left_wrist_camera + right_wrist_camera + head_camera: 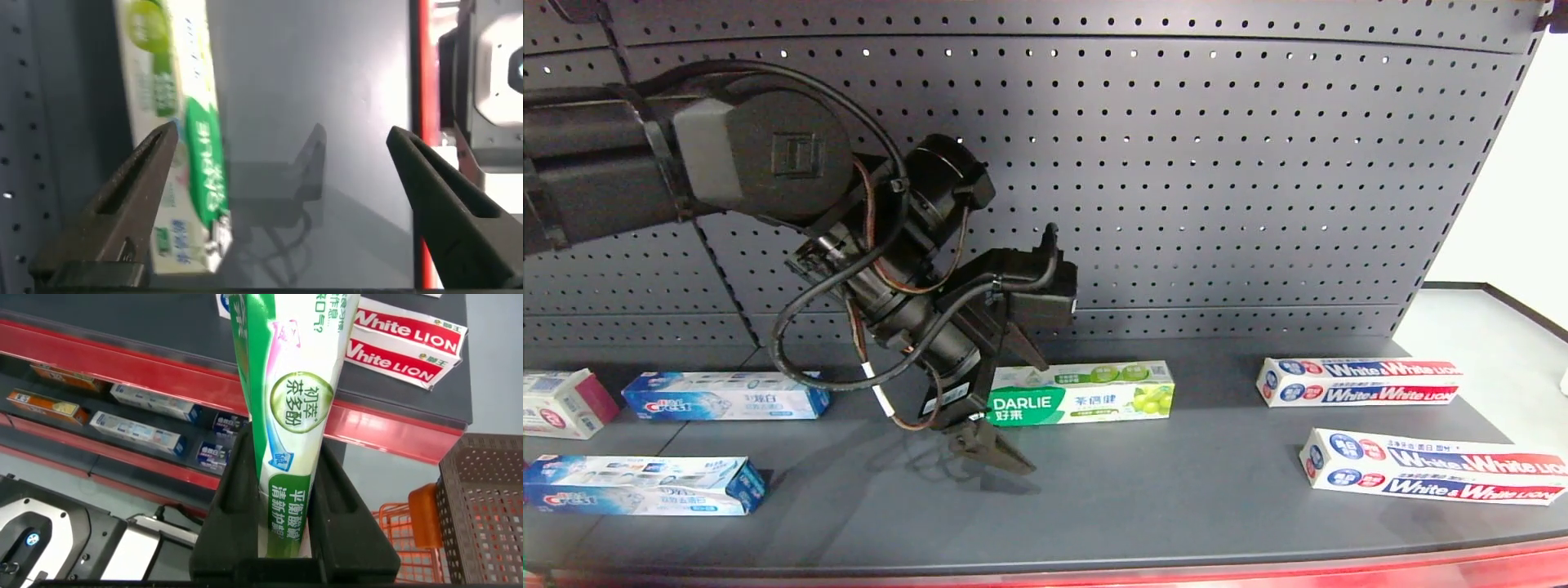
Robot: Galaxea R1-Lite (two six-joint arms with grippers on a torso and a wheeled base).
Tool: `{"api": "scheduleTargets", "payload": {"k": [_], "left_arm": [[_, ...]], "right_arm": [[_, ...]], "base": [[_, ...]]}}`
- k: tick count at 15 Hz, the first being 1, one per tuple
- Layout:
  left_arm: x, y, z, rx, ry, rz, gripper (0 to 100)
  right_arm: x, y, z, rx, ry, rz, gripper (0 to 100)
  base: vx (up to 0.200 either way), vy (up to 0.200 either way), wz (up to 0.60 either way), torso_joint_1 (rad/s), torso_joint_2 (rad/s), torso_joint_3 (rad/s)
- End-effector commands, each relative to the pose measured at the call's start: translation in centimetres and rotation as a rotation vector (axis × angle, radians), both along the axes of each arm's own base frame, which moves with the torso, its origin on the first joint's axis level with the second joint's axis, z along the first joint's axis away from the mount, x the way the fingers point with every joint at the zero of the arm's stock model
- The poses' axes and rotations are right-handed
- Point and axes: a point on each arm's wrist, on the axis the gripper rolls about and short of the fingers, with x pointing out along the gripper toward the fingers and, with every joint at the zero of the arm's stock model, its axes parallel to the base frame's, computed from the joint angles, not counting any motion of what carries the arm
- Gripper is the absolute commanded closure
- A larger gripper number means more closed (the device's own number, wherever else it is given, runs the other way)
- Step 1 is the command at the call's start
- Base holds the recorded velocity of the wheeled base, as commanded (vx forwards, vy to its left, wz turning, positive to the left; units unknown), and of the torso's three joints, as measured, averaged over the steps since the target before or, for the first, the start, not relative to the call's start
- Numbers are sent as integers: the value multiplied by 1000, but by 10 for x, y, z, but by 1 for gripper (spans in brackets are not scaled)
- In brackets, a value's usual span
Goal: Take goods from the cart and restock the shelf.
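Note:
A green and white toothpaste box (1082,392) lies on the grey shelf board (1176,482), near the pegboard back. My left gripper (1036,418) hangs open just above the shelf, at the box's left end, with nothing between its fingers. The left wrist view shows one finger (139,188) beside that same box (176,122) and the other finger (433,196) far apart over bare shelf. My right gripper (286,453) is shut on a green toothpaste package (286,384), held in front of the shelf's red front edge (163,371).
Two blue toothpaste boxes (725,396) (645,486) and a pink and white box (564,402) lie at the shelf's left. Two red, white and blue boxes (1360,381) (1433,478) lie at the right. An orange cart basket (417,531) and a brown mesh basket (482,506) sit below.

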Motion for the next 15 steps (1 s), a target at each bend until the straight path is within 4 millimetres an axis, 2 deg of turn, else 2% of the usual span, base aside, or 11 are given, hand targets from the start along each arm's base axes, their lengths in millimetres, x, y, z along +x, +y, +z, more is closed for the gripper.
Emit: {"api": "scheduleTargets", "payload": {"k": [1, 5, 8, 13, 15], "left_arm": [[-13, 12, 3, 4, 6, 10, 0], [-23, 23, -3, 8, 6, 18, 0], [-24, 24, -10, 15, 10, 8, 0], [-35, 31, -26, -20, -69, 0, 0], [-33, 34, -26, -39, -103, 15, 0]], "right_arm": [[0, 0, -1, -1, 2, 1, 100], [0, 0, -2, 0, 5, 5, 100], [0, 0, -2, 1, 5, 5, 100], [-1, 0, -5, -1, 6, 5, 100], [-2, 0, -6, 2, 5, 6, 100]], "base": [[0, 0, 0, 0, 0, 0], [0, 0, 0, 0, 0, 0], [0, 0, 0, 0, 0, 0], [0, 0, 0, 0, 0, 0], [0, 0, 0, 0, 0, 0]]}}
